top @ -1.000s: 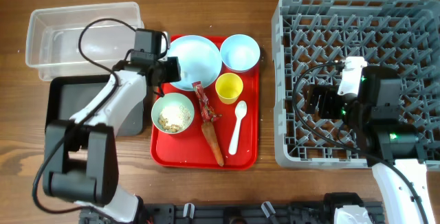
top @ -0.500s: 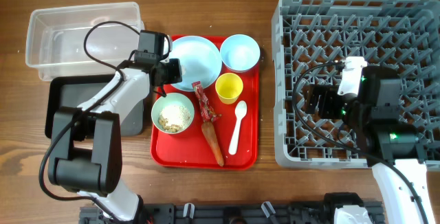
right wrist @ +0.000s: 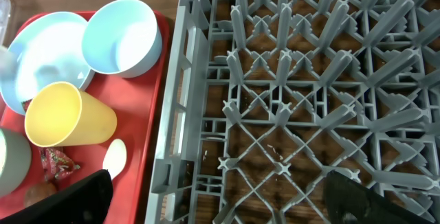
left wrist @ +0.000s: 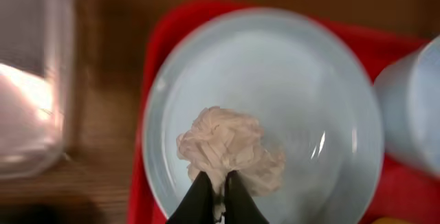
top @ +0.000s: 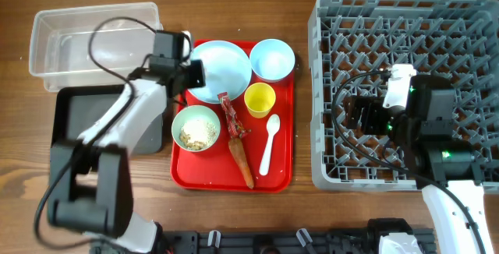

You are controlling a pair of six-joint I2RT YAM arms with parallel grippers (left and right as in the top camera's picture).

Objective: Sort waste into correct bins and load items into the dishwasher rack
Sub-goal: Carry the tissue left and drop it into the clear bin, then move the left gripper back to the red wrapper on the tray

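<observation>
My left gripper [left wrist: 218, 179] is shut on the near edge of the small white crumpled scrap [left wrist: 230, 148], over the round pale blue plate [left wrist: 323, 93]. In the overhead view this gripper [top: 193, 75] is at the plate's [top: 226, 65] left edge on the red serving tray. The tray also holds the pale blue bowl [top: 272, 58], yellow cup [top: 260, 100], pale green bowl [top: 196, 127] with rice scraps, red wrapper [top: 232, 115], carrot [top: 242, 160] and white spoon [top: 269, 141]. My right gripper [top: 359, 115] is open and empty above the grey dishwasher rack [top: 405, 20]. In the right wrist view its fingers [right wrist: 216, 196] straddle the rack's left wall.
The clear tub [top: 70, 40] stands at the far left, with the black tray [top: 74, 118] just in front of it and partly under my left arm. The red serving tray [top: 284, 176] lies between these bins and the rack. Bare wood surrounds them.
My left gripper has shifted slightly at the plate's left edge, and its view is blurred. The right arm has not moved.
</observation>
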